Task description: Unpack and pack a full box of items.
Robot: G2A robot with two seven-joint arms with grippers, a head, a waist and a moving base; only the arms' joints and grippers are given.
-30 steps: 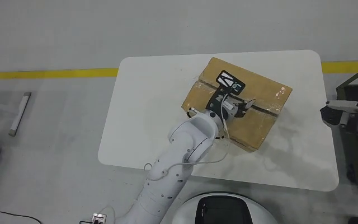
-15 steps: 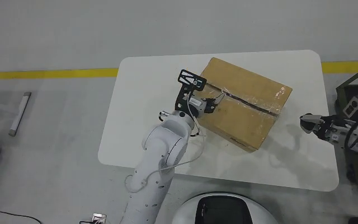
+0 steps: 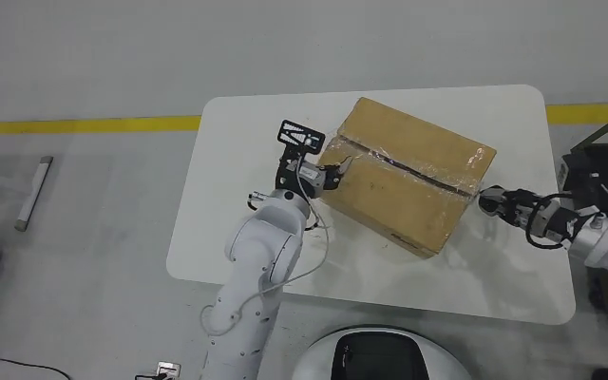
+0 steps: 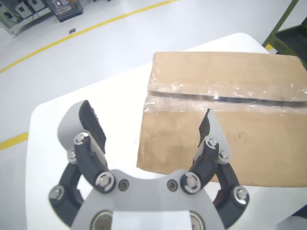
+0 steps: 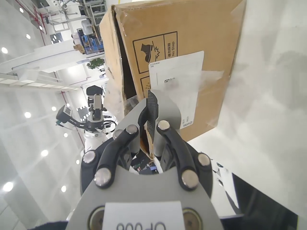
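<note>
Where the top view looks down on the white rounded table, the brown cardboard box lies on the table's far right part, set askew to the edges. A strip of clear tape runs along its top seam. The left gripper is at the box's left end, level with the seam, and the right gripper is against the box's right end. A yellow floor line runs behind the table.

In the left wrist view, the left gripper is spread wide with nothing between its fingers. It hangs above the table, reaching over the box's left end. One fingertip overlaps the box top in this view; contact cannot be confirmed. The tape is wrinkled, and a dark gap shows along the seam beneath it.

In the right wrist view, the right gripper has its fingers pressed together and points at the end face of the box. Whether anything thin is pinched between the pads cannot be determined. A white rectangular label is stuck on that face under clear film. A dark opening shows where the end face meets the top flaps. The box rests on the table.
</note>
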